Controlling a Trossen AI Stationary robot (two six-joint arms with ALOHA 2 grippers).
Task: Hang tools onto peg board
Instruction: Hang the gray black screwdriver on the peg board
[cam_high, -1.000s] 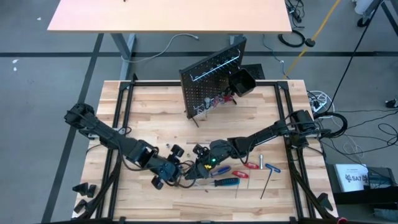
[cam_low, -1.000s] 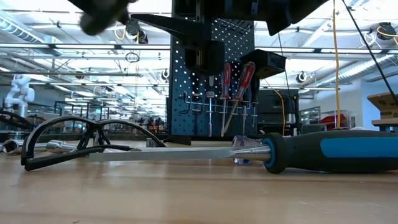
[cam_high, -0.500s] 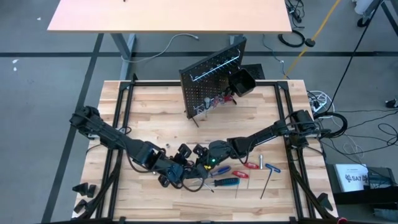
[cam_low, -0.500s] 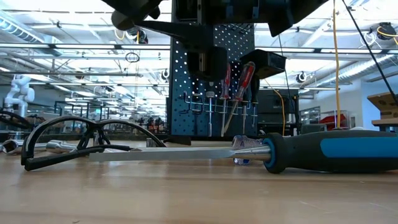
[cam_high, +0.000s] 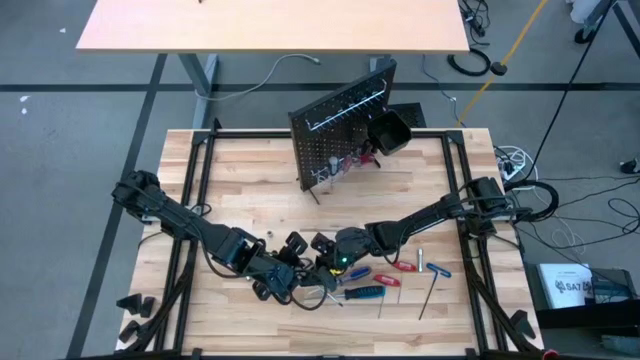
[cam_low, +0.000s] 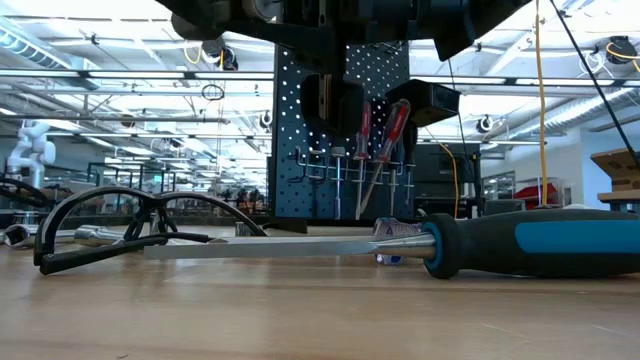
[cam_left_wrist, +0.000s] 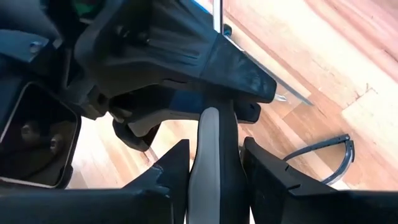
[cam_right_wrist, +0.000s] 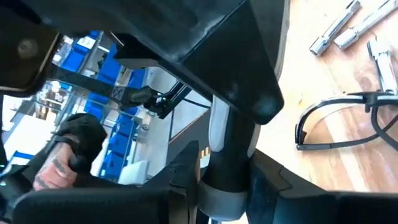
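Overhead and close views of a wooden desk (cam_high: 250, 180) with 2 dark arms reaching in from its sides and meeting near its front middle. The peg board (cam_high: 335, 140) stands upright at the far middle of the desk, turned at an angle, with a small black bin (cam_high: 388, 132) attached at its right end; in the low view 2 red-handled screwdrivers (cam_low: 395, 125) hang on its hooks. The left gripper (cam_high: 285, 277) and the right gripper (cam_high: 322, 265) sit just beside each other above the front of the desk, well apart from the board. Both have hold of 1 pale-handled tool (cam_left_wrist: 211, 155): the left fingers (cam_left_wrist: 171, 168) are closed against the sides of its handle, and the right fingers (cam_right_wrist: 186, 168) are closed on the same handle from the other end. Loose tools lie on the desk to the right of the grippers: a blue-and-black screwdriver (cam_high: 362, 292) nearest the front edge, 2 short red-handled drivers (cam_high: 394, 272) just behind it, and a blue-handled hex key (cam_high: 438, 270) farther right. A pair of black safety glasses (cam_low: 130, 225) lies on the wood beside the screwdriver's blade tip, and 2 small silver bits (cam_right_wrist: 339, 28) lie near the glasses.
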